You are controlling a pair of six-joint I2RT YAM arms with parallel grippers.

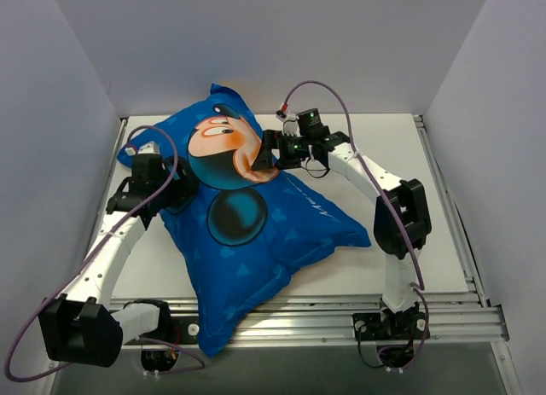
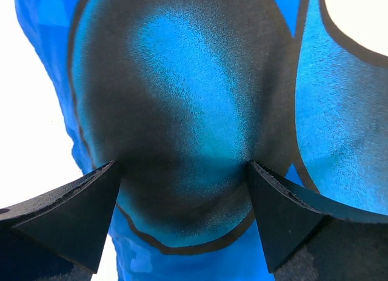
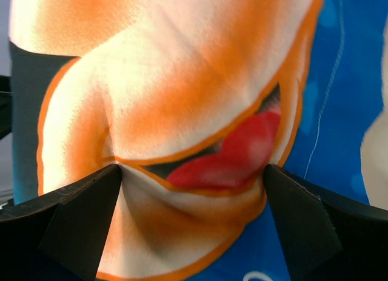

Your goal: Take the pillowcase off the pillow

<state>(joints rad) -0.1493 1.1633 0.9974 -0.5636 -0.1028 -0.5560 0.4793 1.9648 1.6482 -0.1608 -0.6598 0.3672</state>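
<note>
Both sets of fingers are spread, nothing pinched yet: left gripper (image 2: 182, 165) is pressed into the black ear patch, right gripper (image 3: 191, 169) into the mouth print, cloth bulging btwn them. Soft blue mouse-print fabric pillowcase (image 1: 247, 233) lies diagonal on the white table (image 1: 429, 278); pillow is fully inside, not visible. Step looks like grasp setup. Next: close on cloth only, not stuffing. Open end: can't tell which.

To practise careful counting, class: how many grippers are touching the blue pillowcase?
2. The left gripper presses on the pillowcase at its left edge. The right gripper presses on the cartoon face near the far end. Neither is hidden.
</note>
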